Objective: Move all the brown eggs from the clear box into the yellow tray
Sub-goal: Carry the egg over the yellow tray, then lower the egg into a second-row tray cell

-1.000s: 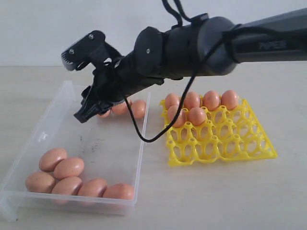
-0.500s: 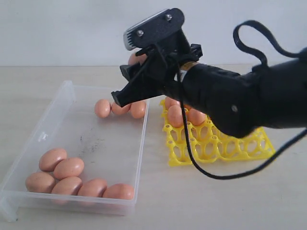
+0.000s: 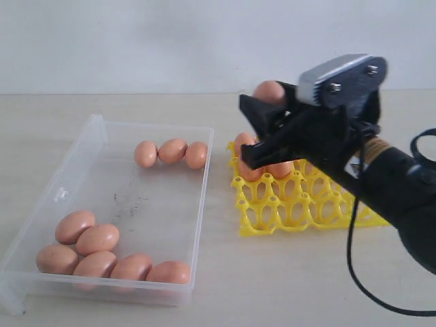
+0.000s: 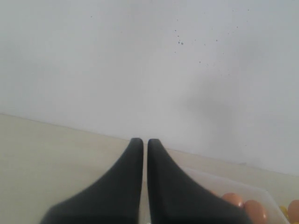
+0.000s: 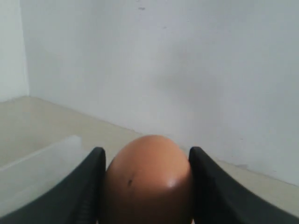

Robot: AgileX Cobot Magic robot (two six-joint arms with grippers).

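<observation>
Bright, even, diffuse light; faint shadows; close-up brown egg (image 5: 147,186) slightly blurred, small glare spot.

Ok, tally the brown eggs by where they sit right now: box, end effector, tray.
Brown eggs in the clear box: 9
Held egg in the right end effector: 1
Tray eggs in the yellow tray: at least 3; the arm covers part of it
Total: at least 13

Nine brown eggs (image 3: 97,238) in one clear box (image 3: 201,204), one held egg (image 3: 268,90), one yellow tray (image 3: 306,208).
</observation>
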